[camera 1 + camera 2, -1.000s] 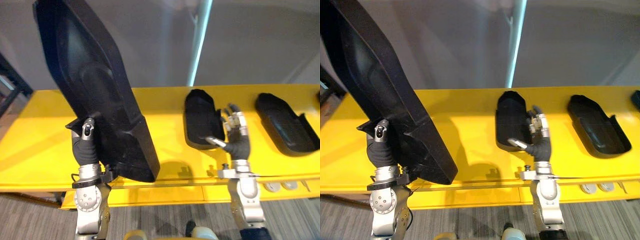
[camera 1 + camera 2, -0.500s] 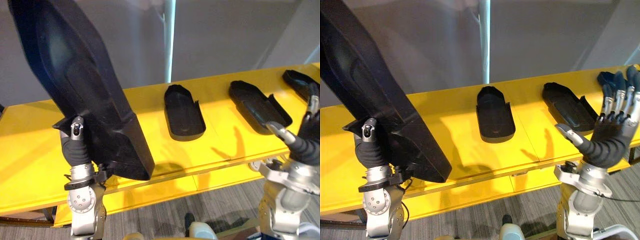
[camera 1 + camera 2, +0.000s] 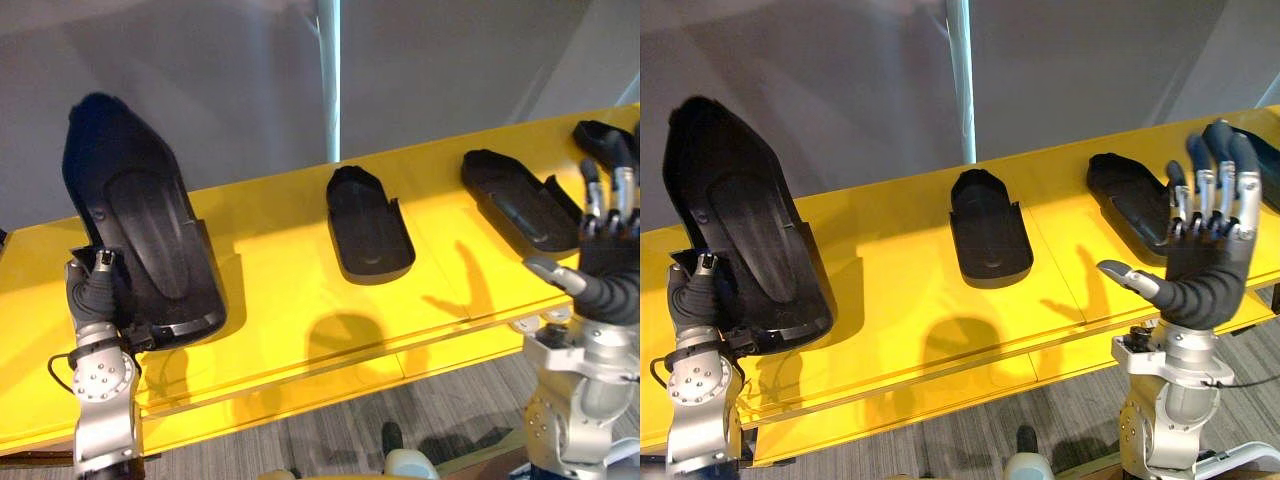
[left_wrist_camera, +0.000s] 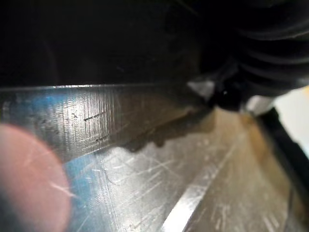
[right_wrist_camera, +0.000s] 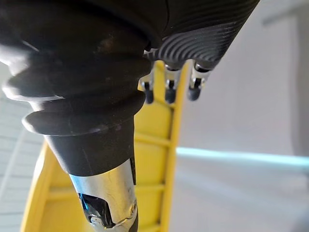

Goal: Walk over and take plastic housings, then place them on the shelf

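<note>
Lowered housing [image 3: 140, 240] in left hand [image 3: 95, 295]; 3 others [image 3: 370, 225] line shelf [image 3: 280, 290].

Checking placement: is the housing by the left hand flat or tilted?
Tilted: the housing leans up, top end well above the yellow shelf, beside left hand.

A plain grey wall [image 3: 200, 60] stands at the back, with a pale vertical strip [image 3: 328, 80] running down it. Grey striped carpet [image 3: 940, 440] covers the floor at the front.
</note>
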